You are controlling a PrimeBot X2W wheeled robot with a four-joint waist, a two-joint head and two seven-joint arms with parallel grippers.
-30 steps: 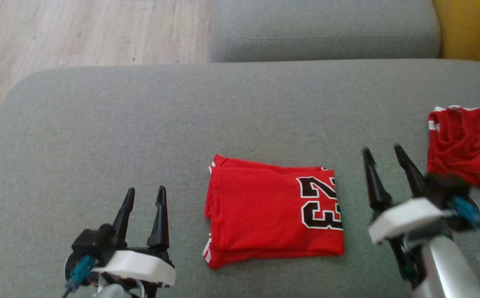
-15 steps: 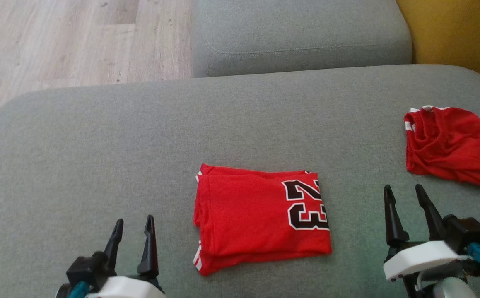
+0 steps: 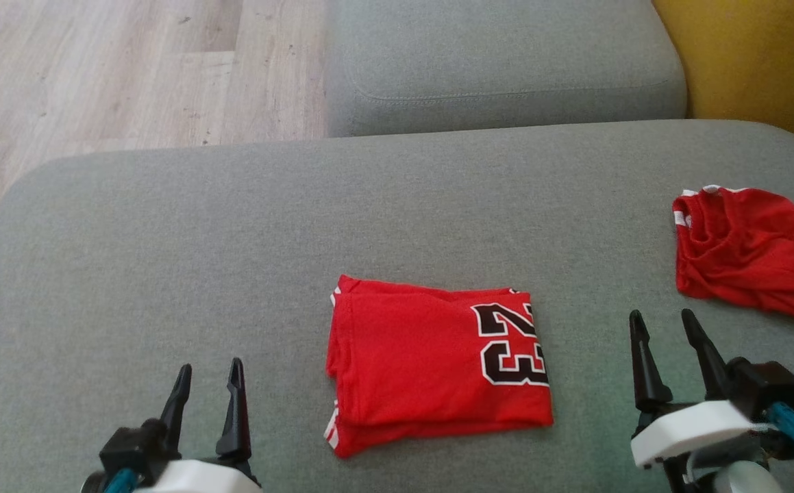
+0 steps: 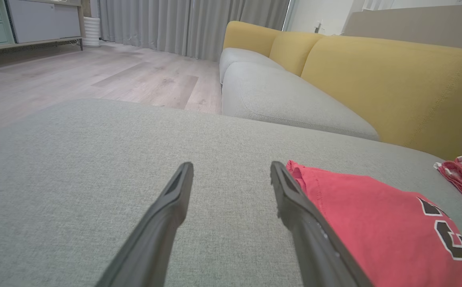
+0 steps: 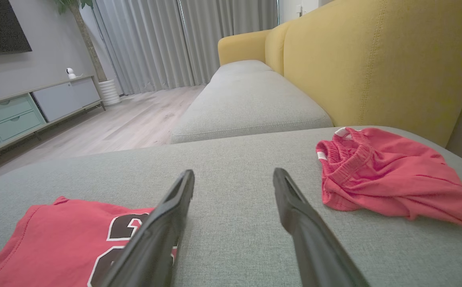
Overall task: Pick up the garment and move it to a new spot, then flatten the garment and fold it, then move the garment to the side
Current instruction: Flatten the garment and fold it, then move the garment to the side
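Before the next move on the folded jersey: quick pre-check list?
1. Fold: jersey lies flat and folded: ok.
2. Open, empty left gripper: ok.
3. Open, empty right gripper: ok.
4. Bare cushion left of the jersey for set-down: ok.
5. Right side free: not ok, crumpled red cloth lies there.
6. Folded layers hold together when lifted: cannot tell.

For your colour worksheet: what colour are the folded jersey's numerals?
Black numerals, white-outlined; best in head view.
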